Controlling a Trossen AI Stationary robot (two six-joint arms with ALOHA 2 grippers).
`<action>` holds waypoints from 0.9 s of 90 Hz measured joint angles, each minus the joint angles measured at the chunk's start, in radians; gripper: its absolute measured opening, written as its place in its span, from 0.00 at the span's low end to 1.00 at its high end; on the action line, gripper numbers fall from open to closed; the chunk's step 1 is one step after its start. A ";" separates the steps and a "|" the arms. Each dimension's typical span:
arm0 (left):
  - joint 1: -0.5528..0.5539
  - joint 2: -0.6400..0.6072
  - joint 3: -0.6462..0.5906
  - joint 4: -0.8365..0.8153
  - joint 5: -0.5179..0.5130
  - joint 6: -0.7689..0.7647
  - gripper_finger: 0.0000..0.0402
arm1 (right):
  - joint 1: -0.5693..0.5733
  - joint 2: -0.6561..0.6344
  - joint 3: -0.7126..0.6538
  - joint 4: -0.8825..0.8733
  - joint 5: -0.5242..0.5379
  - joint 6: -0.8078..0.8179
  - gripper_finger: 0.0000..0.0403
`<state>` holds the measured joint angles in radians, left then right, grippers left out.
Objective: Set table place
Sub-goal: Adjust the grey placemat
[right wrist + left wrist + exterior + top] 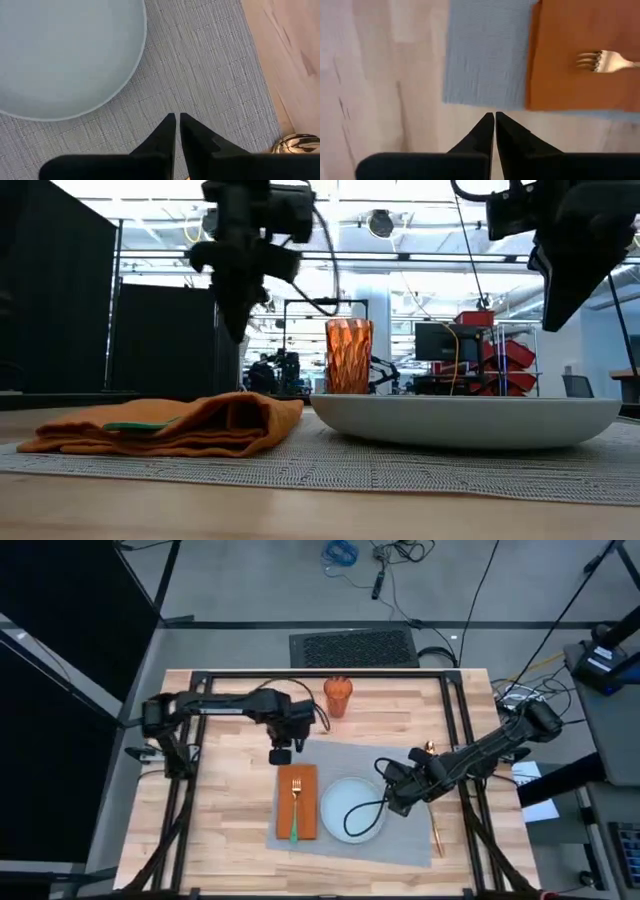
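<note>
Placemat (400, 840) lies mid-desk (230, 840) with the plate (352, 808) at its centre, the napkin (297, 802) left of it carrying the fork (295, 810), and the tumbler (338, 696) beyond its far edge. A gold utensil (436, 815) lies along the mat's right edge, seemingly already placed. Our right gripper (398, 802) hovers clenched and empty just right of the plate; our left gripper (281, 755), also clenched and empty, hangs over the mat's far-left corner. We should leave the utensil where it lies and keep the right fingers clear of it.
</note>
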<state>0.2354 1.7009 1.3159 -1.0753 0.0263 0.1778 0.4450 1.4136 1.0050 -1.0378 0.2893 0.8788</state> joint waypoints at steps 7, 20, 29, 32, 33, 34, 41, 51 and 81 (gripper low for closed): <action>0.025 -0.035 -0.095 0.074 0.001 -0.034 0.01 | 0.000 0.000 0.000 0.008 0.000 -0.001 0.03; 0.043 -0.074 -0.236 0.277 0.082 -0.065 0.01 | 0.000 0.000 0.000 0.021 0.000 -0.001 0.03; 0.042 -0.079 -0.288 0.342 0.103 -0.065 0.01 | 0.000 0.000 0.000 0.029 0.000 -0.001 0.03; 0.041 -0.079 -0.299 0.362 0.103 -0.064 0.01 | 0.000 0.001 0.000 0.031 0.000 -0.001 0.03; 0.041 -0.079 -0.303 0.368 0.103 -0.064 0.01 | 0.000 0.001 0.000 0.031 0.000 -0.001 0.03; 0.040 -0.079 -0.307 0.370 0.103 -0.063 0.01 | 0.000 0.001 0.000 0.031 0.000 -0.001 0.03; 0.040 -0.079 -0.323 0.412 0.120 -0.055 0.01 | 0.000 -0.001 -0.013 0.060 0.002 0.000 0.03; 0.039 -0.079 -0.337 0.524 0.151 -0.041 0.01 | -0.004 0.000 -0.063 0.120 -0.004 0.000 0.03; 0.062 -0.079 -0.404 0.597 0.133 -0.014 0.01 | -0.035 0.001 -0.180 0.227 -0.078 0.038 0.03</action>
<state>0.2971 1.6222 0.9114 -0.4780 0.1594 0.1642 0.4095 1.4143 0.8248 -0.8108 0.2109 0.9163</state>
